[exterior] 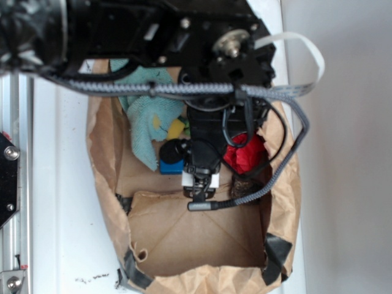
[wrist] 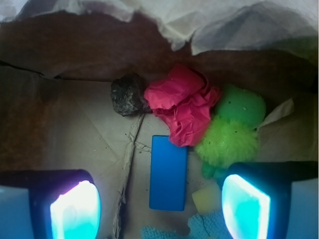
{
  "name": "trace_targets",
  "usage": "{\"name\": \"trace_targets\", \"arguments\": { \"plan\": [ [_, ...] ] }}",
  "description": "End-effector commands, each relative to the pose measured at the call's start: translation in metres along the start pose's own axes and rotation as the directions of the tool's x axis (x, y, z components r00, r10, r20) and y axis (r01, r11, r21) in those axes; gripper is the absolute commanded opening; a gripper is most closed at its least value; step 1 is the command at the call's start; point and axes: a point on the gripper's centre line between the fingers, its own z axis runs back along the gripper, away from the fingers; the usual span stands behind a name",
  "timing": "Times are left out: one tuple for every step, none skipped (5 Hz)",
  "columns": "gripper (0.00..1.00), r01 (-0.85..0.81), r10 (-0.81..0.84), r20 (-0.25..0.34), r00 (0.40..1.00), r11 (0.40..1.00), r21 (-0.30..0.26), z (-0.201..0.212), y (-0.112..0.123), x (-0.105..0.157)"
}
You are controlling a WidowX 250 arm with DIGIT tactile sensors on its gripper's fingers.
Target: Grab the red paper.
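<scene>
The claw point(wrist: 159, 209) is hovering with its pads apart and empty, short of the red paper point(wrist: 183, 105), which is lying wedged between a dark lump point(wrist: 127, 94) and a green ball point(wrist: 232, 134) beyond the blue block point(wrist: 168, 172).

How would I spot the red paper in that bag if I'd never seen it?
Look inside the brown paper bag, at its floor in the wrist view. The red paper is a crumpled wad lying between a dark lump and a fuzzy green ball, above a blue block. It is the only red, wrinkled thing there.
</scene>
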Motion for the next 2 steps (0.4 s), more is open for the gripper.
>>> {"name": "trace_targets", "arguments": {
  "plan": [
    [1.00, 0.176, -0.187, 0.162, 0.969, 0.981, 0.080, 0.000, -0.009, 0.001],
    [1.00, 0.231, -0.250, 0.171, 0.953, 0.965, 0.122, -0.014, -0.007, 0.000]
  ]
}}
